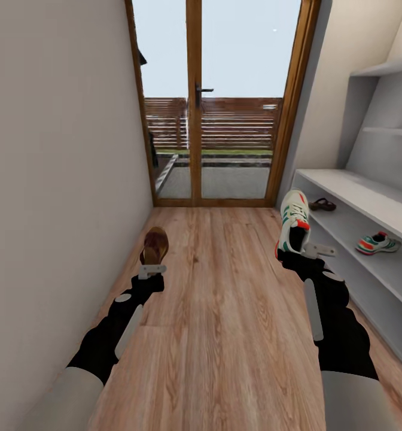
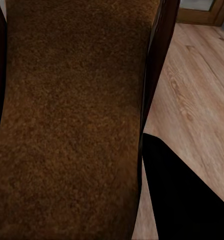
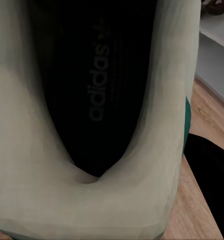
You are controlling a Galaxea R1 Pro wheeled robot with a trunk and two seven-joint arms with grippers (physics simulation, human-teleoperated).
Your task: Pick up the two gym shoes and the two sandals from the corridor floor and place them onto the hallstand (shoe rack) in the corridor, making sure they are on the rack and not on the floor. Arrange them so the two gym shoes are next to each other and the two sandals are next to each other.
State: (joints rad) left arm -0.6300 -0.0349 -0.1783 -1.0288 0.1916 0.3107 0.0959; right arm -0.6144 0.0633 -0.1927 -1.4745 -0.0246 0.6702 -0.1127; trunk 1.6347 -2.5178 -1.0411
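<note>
In the head view, the robot faces down a narrow corridor toward a glazed wooden door [image 1: 219, 102], both arms raised over the wood-plank corridor floor [image 1: 225, 311]. The left gripper [image 1: 152, 270] has its jaws closed on a dark-brown sandal [image 1: 155, 245], held upright above the floor near the left wall [image 1: 57, 179]. The right gripper [image 1: 308, 250] has its jaws closed on a white gym shoe [image 1: 294, 224], held toe-up with its orange-red patches and green stripes showing, just beside the white hallstand [image 1: 368, 203] at the right. On the hallstand's upper open shelf, toward the door end, lies the second sandal [image 1: 322, 205]; on the same shelf sits the second gym shoe [image 1: 378, 243], well apart from that sandal. In the left wrist view, the held sandal's brown sole surface [image 2: 74, 120] runs between the dark fingers [image 2: 159, 65], with floor planks [image 2: 197, 100] to one side. In the right wrist view, the held gym shoe's pale collar [image 3: 157, 125] surrounds its dark insole with faint branding; the hallstand's white shelf edge [image 3: 214, 37] and the shelved sandal [image 3: 214, 6] appear at a corner.
</note>
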